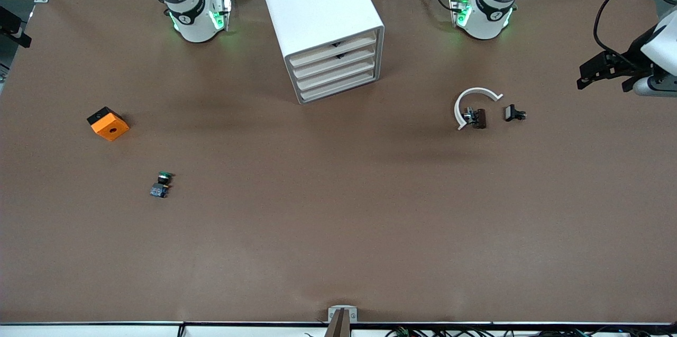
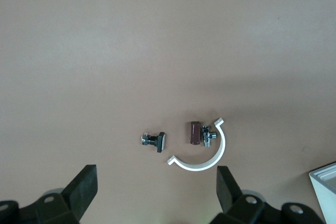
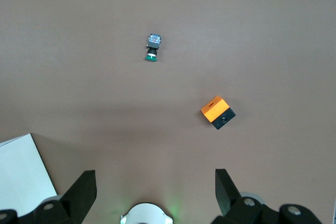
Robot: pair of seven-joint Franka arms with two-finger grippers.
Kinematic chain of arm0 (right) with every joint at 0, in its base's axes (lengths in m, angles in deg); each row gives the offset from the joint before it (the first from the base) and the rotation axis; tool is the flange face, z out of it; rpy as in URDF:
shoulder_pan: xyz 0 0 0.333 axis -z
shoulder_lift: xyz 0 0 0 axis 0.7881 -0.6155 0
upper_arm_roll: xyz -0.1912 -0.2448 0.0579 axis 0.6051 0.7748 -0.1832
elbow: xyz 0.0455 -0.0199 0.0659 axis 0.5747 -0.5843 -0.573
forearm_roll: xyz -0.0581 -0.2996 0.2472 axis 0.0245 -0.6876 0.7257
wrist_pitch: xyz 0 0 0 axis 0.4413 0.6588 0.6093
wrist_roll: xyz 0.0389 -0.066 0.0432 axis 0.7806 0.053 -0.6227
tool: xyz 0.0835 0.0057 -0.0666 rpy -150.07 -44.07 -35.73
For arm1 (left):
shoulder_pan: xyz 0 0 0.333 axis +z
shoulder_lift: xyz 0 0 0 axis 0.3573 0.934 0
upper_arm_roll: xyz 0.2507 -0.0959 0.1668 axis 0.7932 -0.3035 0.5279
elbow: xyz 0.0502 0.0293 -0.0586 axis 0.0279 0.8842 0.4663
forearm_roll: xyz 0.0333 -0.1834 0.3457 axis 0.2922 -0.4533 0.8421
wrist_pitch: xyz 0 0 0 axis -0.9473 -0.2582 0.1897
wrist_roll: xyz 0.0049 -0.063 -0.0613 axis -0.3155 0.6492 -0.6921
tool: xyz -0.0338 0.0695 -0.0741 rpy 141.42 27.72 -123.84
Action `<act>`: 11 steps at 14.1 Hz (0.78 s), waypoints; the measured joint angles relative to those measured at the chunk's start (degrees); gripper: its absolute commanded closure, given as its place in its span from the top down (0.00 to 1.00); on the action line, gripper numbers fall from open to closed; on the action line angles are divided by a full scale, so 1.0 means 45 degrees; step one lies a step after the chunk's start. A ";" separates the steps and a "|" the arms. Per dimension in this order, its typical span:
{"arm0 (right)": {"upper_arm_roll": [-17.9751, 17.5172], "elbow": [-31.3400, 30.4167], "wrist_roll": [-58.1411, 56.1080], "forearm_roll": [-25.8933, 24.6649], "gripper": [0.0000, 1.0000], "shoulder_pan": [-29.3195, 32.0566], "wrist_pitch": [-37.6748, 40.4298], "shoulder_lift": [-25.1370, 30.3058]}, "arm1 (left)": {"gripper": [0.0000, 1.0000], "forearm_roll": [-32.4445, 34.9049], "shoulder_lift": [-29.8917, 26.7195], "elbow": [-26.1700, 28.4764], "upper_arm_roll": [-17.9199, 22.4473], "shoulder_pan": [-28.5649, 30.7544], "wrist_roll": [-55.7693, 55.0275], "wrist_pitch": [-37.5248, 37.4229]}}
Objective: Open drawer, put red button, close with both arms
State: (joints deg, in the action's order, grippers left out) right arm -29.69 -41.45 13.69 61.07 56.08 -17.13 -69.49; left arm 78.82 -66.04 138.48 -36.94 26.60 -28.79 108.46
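The red button (image 1: 478, 118) lies on its side inside the curve of a white C-shaped clamp (image 1: 473, 99), toward the left arm's end of the table. In the left wrist view it shows as a dark red cap (image 2: 195, 133) with a metallic body. The white drawer cabinet (image 1: 322, 19) stands between the two arm bases with every drawer (image 1: 336, 70) shut. My left gripper (image 2: 156, 182) is open and empty, high over the table near the button. My right gripper (image 3: 155, 182) is open and empty, high above its own base (image 3: 146, 214). My left gripper shows in the front view.
A green-capped button (image 1: 161, 184) and an orange block (image 1: 108, 124) lie toward the right arm's end. A small black bolt piece (image 1: 514, 114) lies beside the clamp. My black and white left gripper hangs over the table at the left arm's end.
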 measured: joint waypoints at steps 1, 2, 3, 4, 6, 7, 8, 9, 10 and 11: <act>0.0000 -0.0001 0.0000 0.0000 1.00 0.0000 0.0000 0.0000 | 1.00 0.0000 -0.0002 -0.0214 -0.0014 -0.0010 -0.0115 -0.0074; 0.0001 -0.0002 0.0000 0.0000 1.00 0.0000 0.0000 0.0000 | 1.00 0.0000 -0.0003 -0.0424 -0.0016 -0.0019 -0.0244 -0.0152; 0.0004 -0.0004 0.0000 0.0000 1.00 0.0000 0.0000 0.0000 | 1.00 0.0000 -0.0002 -0.0591 -0.0017 -0.0027 -0.0359 -0.0215; 0.0006 -0.0006 0.0000 0.0000 1.00 0.0000 0.0000 0.0000 | 1.00 0.0000 0.0009 -0.0699 -0.0020 -0.0034 -0.0414 -0.0235; 0.0007 -0.0010 0.0000 0.0000 1.00 0.0000 0.0000 0.0000 | 1.00 0.0001 0.0151 -0.0888 -0.0043 -0.0054 -0.0477 -0.0239; 0.0008 -0.0012 0.0000 0.0000 1.00 0.0000 0.0000 0.0000 | 1.00 0.0001 0.0286 -0.1014 -0.0089 -0.0061 -0.0508 -0.0239; 0.0008 -0.0013 0.0000 0.0000 1.00 0.0000 0.0000 0.0000 | 1.00 0.0001 0.0467 -0.1198 -0.0148 -0.0068 -0.0548 -0.0239; 0.0008 -0.0015 0.0000 0.0000 1.00 0.0000 0.0000 0.0000 | 1.00 0.0000 0.0671 -0.1400 -0.0189 -0.0089 -0.0572 -0.0262; 0.0008 -0.0017 0.0000 0.0000 1.00 0.0000 0.0001 0.0000 | 1.00 0.0000 0.0865 -0.1609 -0.0210 -0.0113 -0.0618 -0.0373; 0.0009 -0.0019 0.0000 0.0000 1.00 0.0000 0.0001 0.0000 | 1.00 0.0000 0.1017 -0.1784 -0.0221 -0.0129 -0.0730 -0.0512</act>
State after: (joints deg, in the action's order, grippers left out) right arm -29.65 -41.53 13.69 61.07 56.08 -17.13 -69.49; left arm 78.82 -61.46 130.45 -37.93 26.02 -32.08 106.15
